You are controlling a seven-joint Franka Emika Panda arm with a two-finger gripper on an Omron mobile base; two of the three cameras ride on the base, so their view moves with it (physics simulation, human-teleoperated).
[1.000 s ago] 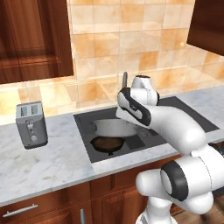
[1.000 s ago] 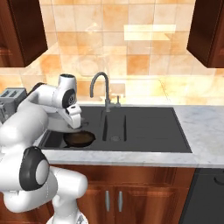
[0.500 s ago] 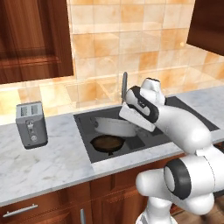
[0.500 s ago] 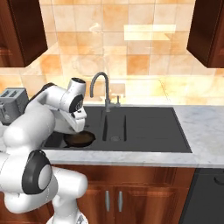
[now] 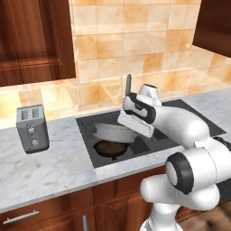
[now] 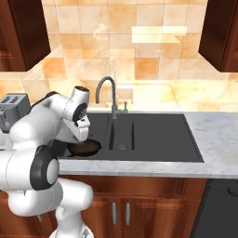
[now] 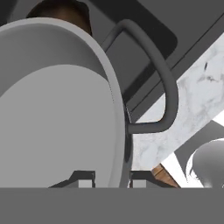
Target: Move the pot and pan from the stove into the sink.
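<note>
Here the pincer (image 7: pixel 112 177) is pinched on the rim of the pot (image 5: pixel 113 132), one fingertip (image 7: pixel 83 177) inside the wall and one outside; the pot hangs tilted over the sink (image 5: pixel 149 143), just above the pan (image 5: pixel 109 148) lying in the basin; a toaster (image 5: pixel 32 128) stands on the marble worktop (image 5: pixel 49 167).

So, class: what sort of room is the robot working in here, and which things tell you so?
A kitchen, rendered rather than real: a dark sink with a tall tap set in a marble counter, and a toaster.
</note>
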